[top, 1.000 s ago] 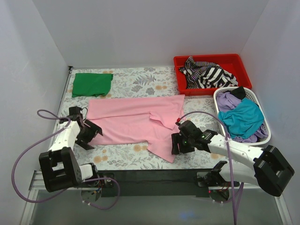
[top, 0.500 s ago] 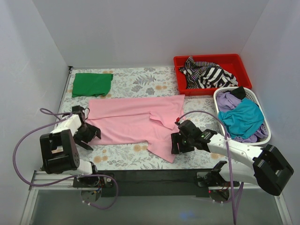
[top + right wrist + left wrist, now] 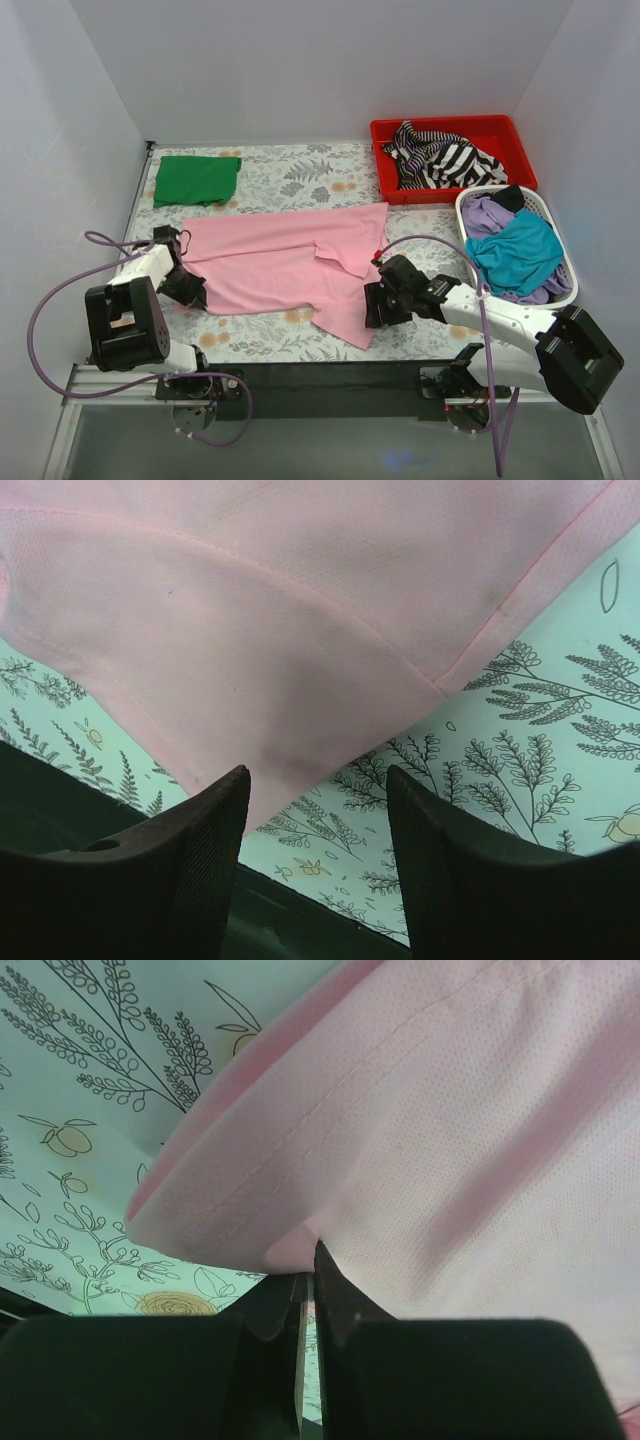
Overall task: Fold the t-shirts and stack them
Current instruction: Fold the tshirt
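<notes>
Count: 5 t-shirts, 2 grippers, 2 containers.

Pink t-shirt (image 3: 270, 265) lies spread across mid table (image 3: 300, 170), one flap folded back over its right part. Green t-shirt (image 3: 196, 179), folded, sits at far-left corner, apart from the pink. Striped t-shirt (image 3: 445, 158) is heaped in red bin (image 3: 450, 123), far right. Purple t-shirt (image 3: 488, 213) and teal t-shirt (image 3: 518, 250) are piled in white basket (image 3: 541, 198), just on the near side of the bin, teal uppermost. A dark scrap at the basket's far side, can't tell what.

Left gripper (image 3: 190, 290): fingers pressed together, pinching the pink's hem at its left edge. Right gripper (image 3: 375, 303): fingers spread, either side of the pink's near-right corner, cloth lying btwn them, not gripped.

Edges/room: pink's left edge sits close to table's left side; its lower corner reaches near the front edge. A bare floral strip runs btwn green shirt and bin. Right side is crowded: bin & basket touching or nearly so, hemming in the pink's right end.
</notes>
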You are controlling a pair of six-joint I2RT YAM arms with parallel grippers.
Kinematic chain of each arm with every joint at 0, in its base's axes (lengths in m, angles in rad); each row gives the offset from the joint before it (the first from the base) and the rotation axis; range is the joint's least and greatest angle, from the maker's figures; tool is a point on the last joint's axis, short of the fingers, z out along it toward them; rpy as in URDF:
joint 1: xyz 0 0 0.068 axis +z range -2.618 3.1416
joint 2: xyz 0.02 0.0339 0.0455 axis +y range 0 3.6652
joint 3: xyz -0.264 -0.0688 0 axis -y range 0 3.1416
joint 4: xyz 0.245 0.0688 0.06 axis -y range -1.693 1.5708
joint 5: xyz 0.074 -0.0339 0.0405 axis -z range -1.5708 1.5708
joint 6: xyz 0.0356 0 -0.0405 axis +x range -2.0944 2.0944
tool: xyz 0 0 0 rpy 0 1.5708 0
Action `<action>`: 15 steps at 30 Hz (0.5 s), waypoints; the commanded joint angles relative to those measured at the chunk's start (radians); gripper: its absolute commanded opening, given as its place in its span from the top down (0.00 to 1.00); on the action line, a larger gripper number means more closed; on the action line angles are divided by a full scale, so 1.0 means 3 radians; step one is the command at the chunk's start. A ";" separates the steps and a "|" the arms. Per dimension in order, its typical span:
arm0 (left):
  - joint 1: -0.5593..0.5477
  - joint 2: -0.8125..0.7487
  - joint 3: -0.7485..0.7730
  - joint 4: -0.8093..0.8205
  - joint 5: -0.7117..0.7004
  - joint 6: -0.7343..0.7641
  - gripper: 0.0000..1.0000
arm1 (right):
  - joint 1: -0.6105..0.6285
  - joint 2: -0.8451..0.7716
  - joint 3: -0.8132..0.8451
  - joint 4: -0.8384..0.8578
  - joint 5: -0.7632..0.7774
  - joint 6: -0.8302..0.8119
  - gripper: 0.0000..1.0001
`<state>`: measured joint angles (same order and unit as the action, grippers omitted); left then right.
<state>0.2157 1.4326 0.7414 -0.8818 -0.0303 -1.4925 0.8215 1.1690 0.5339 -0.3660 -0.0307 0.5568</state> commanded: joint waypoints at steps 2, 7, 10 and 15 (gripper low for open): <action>-0.0013 -0.0035 -0.0022 0.0316 0.0080 0.0010 1.00 | 0.0023 -0.0046 0.0077 0.0034 -0.0234 0.0000 0.37; -0.0008 -0.0010 -0.0022 0.0337 0.0096 0.0041 1.00 | 0.0043 -0.0113 -0.0051 0.0161 -0.0470 0.0224 0.36; -0.0013 -0.0005 -0.0027 0.0337 0.0224 0.0066 1.00 | 0.0079 -0.0118 -0.0158 0.0228 -0.0450 0.0281 0.36; -0.0013 -0.0010 -0.0027 0.0342 0.0249 0.0082 1.00 | 0.0100 0.0009 -0.0271 0.0366 -0.0378 0.0363 0.42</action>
<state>0.2157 1.4326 0.7414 -0.8658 -0.0051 -1.4616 0.8421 1.1477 0.4854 -0.2939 -0.1455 0.6357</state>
